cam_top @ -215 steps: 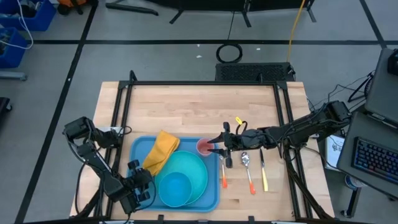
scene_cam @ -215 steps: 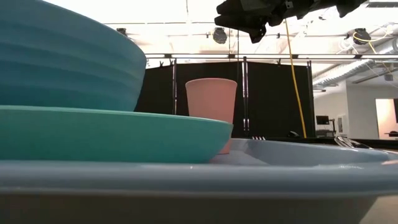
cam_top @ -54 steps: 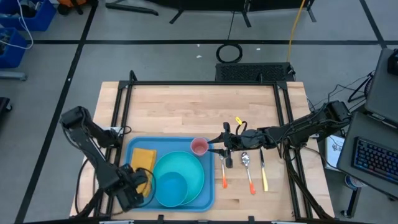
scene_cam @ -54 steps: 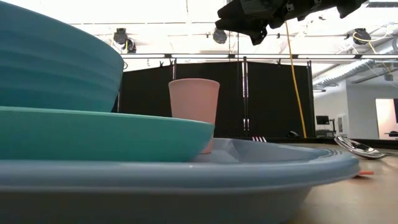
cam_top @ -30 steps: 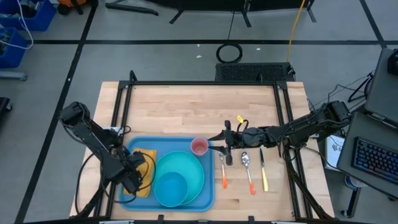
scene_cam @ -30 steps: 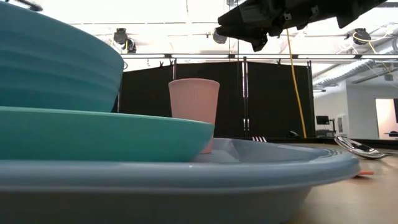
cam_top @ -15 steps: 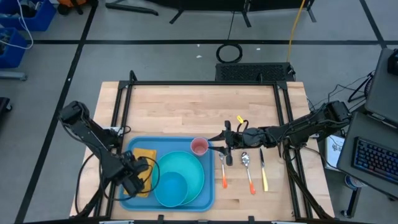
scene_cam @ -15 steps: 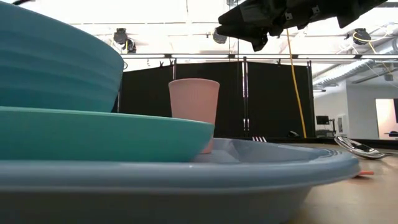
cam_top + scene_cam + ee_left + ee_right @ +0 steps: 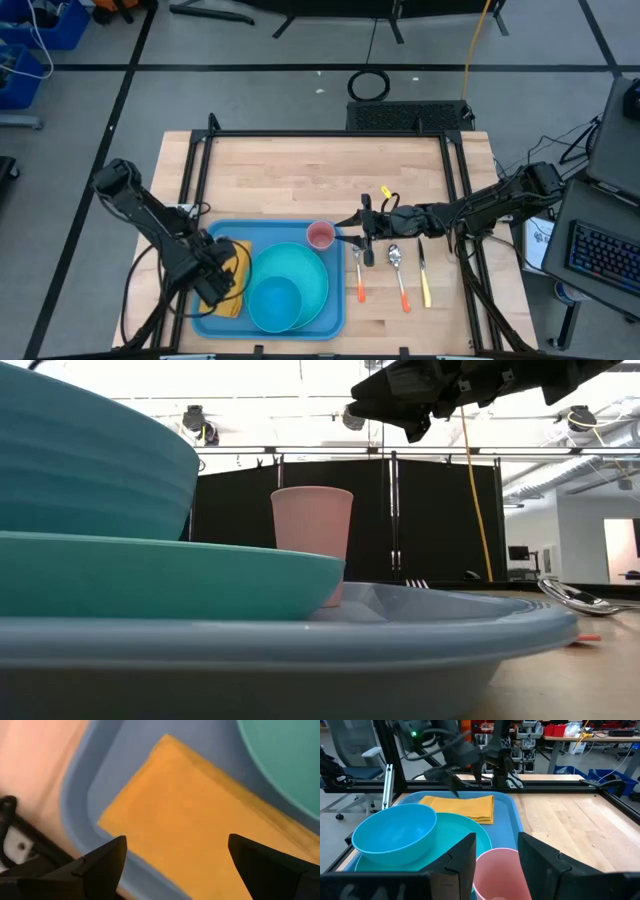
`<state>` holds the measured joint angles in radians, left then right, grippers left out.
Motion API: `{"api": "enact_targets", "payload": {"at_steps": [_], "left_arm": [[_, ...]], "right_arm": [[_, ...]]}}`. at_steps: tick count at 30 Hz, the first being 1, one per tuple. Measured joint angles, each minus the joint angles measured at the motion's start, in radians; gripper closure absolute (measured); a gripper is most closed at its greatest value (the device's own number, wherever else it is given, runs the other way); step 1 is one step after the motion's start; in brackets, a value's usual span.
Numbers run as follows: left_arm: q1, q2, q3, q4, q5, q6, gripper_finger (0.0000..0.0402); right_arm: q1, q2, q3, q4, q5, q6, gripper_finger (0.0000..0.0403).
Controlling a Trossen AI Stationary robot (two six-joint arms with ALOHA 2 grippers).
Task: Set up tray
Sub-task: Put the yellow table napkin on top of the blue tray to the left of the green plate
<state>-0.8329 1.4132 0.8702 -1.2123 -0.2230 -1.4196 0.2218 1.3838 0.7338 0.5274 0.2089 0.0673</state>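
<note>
Yellow folded napkin (image 9: pixel 232 275) flat in tray (image 9: pixel 330 322) beneath spread, empty left pincer (image 9: pixel 217 283).

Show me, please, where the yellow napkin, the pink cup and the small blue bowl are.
yellow napkin (image 9: pixel 200 825), left wrist view, middle of the folded cloth.
pink cup (image 9: pixel 312 525), low view, its side wall.
small blue bowl (image 9: pixel 395 832), right wrist view, inside of the bowl.
</note>
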Motion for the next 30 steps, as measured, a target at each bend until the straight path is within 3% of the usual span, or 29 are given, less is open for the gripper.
{"api": "enact_targets", "payload": {"at_steps": [8, 15, 30], "left_arm": [[0.046, 0.0, -0.121, 0.088, 0.009, 0.004, 0.005], [0.076, -0.004, -0.223, 0.28, 0.048, 0.056, 0.005], [0.077, -0.002, -0.234, 0.232, 0.117, -0.043, 0.005]], "right_arm": [[0.0, 0.0, 0.0, 0.0, 0.0, 0.0, 0.0268], [0.0, 0.0, 0.0, 0.0, 0.0, 0.0, 0.0268], [0.0, 0.0, 0.0, 0.0, 0.0, 0.0, 0.0268]]}}
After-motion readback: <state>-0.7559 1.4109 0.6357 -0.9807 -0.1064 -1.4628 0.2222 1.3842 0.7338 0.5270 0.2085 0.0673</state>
